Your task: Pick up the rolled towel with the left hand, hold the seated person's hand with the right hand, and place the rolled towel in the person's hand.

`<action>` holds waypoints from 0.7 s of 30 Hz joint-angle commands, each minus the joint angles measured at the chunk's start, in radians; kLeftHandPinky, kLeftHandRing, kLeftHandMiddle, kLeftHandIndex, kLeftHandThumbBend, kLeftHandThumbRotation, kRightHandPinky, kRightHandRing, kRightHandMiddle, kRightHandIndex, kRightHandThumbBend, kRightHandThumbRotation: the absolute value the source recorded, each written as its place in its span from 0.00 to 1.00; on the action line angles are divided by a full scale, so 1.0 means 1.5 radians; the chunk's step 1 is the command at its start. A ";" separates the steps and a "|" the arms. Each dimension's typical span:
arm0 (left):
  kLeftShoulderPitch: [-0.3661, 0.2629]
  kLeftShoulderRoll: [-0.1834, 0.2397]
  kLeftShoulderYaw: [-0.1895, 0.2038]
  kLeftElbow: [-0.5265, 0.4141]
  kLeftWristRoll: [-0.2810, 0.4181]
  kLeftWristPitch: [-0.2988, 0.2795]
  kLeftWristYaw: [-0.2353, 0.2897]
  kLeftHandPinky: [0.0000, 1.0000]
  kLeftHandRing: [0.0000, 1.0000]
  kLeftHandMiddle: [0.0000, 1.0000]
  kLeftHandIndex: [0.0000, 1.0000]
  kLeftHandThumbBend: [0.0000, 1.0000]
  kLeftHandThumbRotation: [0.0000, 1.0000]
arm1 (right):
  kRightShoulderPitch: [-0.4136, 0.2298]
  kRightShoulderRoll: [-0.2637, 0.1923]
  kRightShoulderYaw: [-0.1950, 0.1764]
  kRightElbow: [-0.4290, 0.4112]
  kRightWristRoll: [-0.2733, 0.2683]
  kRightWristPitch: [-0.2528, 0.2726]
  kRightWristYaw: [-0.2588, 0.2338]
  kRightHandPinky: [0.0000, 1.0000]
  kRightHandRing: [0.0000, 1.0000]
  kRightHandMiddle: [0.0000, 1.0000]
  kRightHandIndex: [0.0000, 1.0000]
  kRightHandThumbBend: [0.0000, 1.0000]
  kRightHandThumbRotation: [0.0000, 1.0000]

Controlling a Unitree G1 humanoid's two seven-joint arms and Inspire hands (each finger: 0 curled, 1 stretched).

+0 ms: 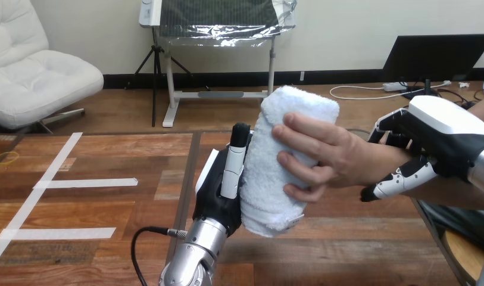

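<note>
1. Rolled towel (pixel 264 179): centre frame, held clear above the table (pixel 96 202). Long axis near vertical, with the top end tipped toward upper right and the bottom end lower centre.
2. Hidden: the person's hand (pixel 322 158) comes in from the right and covers the towel's mid right side. Most of my left fingers are behind the roll, and the far side of the person's wrist is hard to make out.
3. My left hand (pixel 218 202): closed on the towel's lower left, palm against it, one finger lying up along its left side.
4. The person's fingers wrap the front of the roll, so both of us are on it.
5. My right hand (pixel 445 128): right of frame, fingers (pixel 400 179) curled round the person's wrist, above and below.
</note>
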 commanded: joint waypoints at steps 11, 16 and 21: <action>0.001 -0.075 0.016 -0.050 0.033 -0.026 0.042 0.99 0.98 0.98 0.96 0.95 1.00 | -0.007 -0.009 -0.032 -0.053 0.042 0.014 0.032 0.65 0.84 0.87 0.90 1.00 0.78; 0.002 -0.071 0.020 -0.058 0.032 -0.020 0.054 1.00 1.00 0.99 0.99 0.96 1.00 | 0.001 -0.006 -0.040 -0.060 0.054 0.002 0.022 0.80 0.90 0.91 0.94 1.00 0.82; 0.003 -0.070 0.029 -0.061 0.019 -0.020 0.054 1.00 1.00 1.00 1.00 0.97 1.00 | 0.010 -0.001 -0.047 -0.071 0.054 0.000 0.006 0.93 0.95 0.95 0.98 1.00 0.85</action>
